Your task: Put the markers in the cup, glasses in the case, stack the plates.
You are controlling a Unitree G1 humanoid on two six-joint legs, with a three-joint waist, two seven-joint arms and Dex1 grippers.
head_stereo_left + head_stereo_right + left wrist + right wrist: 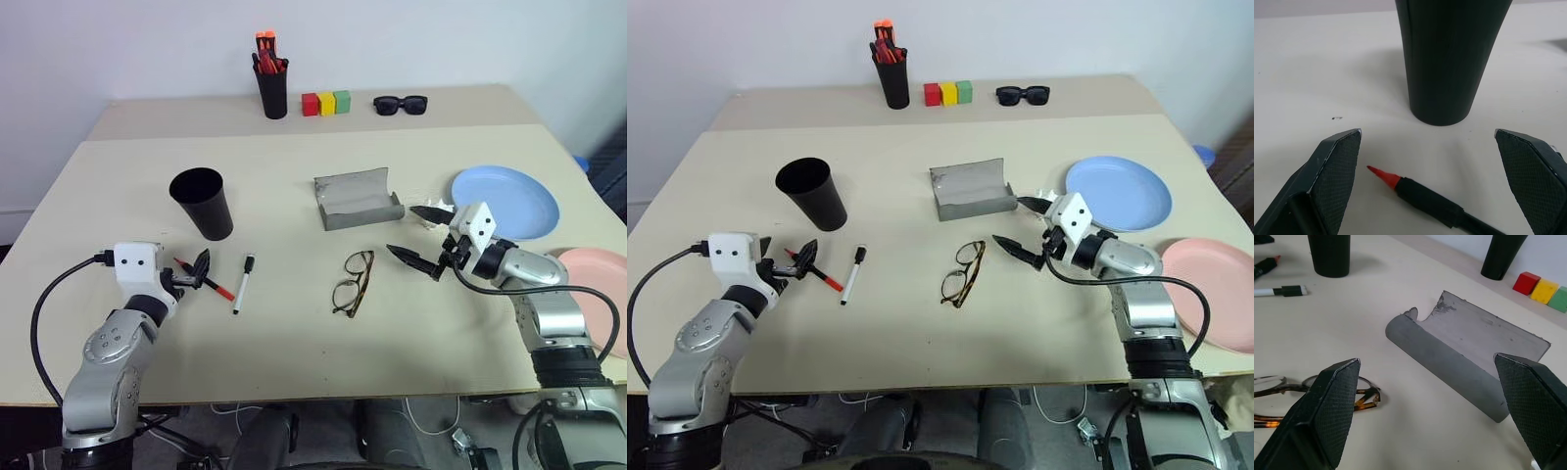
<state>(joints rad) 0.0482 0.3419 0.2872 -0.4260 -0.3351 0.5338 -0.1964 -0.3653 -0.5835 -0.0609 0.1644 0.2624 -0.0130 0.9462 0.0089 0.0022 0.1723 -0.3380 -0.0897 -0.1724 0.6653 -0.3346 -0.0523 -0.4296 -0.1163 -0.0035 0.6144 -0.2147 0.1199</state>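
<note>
Lying apart: two markers (227, 285), two plates (509, 201).

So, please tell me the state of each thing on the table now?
left gripper: open, around red marker's tip
right gripper: open, holding nothing
red marker: lying flat
white marker: lying, capped
cup: upright
glasses: on table, outside case
case: open
blue plate, pink plate: unstacked

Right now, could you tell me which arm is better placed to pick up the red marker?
Left: the open left gripper already straddles the red marker; the right gripper is by the glasses.
</note>
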